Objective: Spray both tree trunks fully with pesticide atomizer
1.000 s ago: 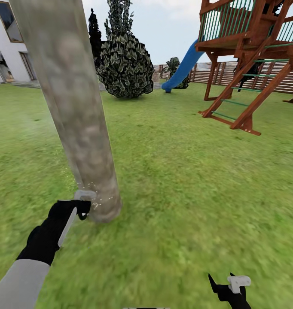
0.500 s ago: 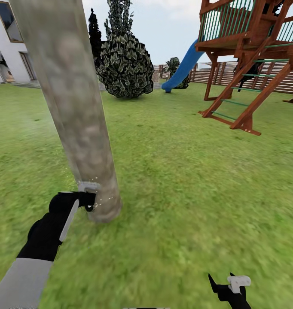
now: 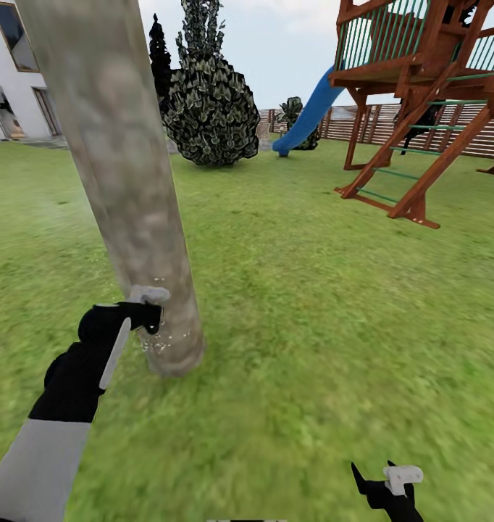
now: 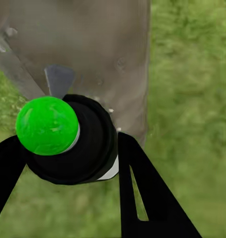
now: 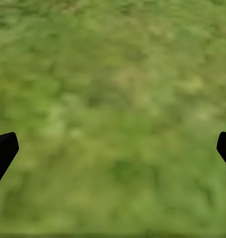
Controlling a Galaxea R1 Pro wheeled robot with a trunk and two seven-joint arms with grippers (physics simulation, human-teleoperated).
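Observation:
A thick pale grey-tan mottled tree trunk (image 3: 131, 203) rises at the left of the head view, standing on the grass floor (image 3: 312, 326). My left gripper (image 3: 147, 319) is right against the trunk's lower part, a little above the ground. It is shut on the pesticide atomizer (image 4: 68, 139), a black round body with a bright green cap, pointed at the trunk (image 4: 93, 49). Small white specks (image 3: 160, 344) dot the bark just below the gripper. My right gripper (image 3: 388, 486) hangs low at the bottom right, open over bare grass (image 5: 113, 99), with its dark fingertips (image 5: 3, 148) wide apart.
A wooden play tower (image 3: 421, 109) with a blue slide (image 3: 308, 116) stands at the back right before a slat fence (image 3: 450, 130). A bushy dark-leaved tree (image 3: 207, 94) is behind the trunk, and a white house (image 3: 15, 80) is at the far left. Open lawn lies to the right.
My left gripper has risen along the trunk with the atomizer in it. The right arm and the view have stayed put.

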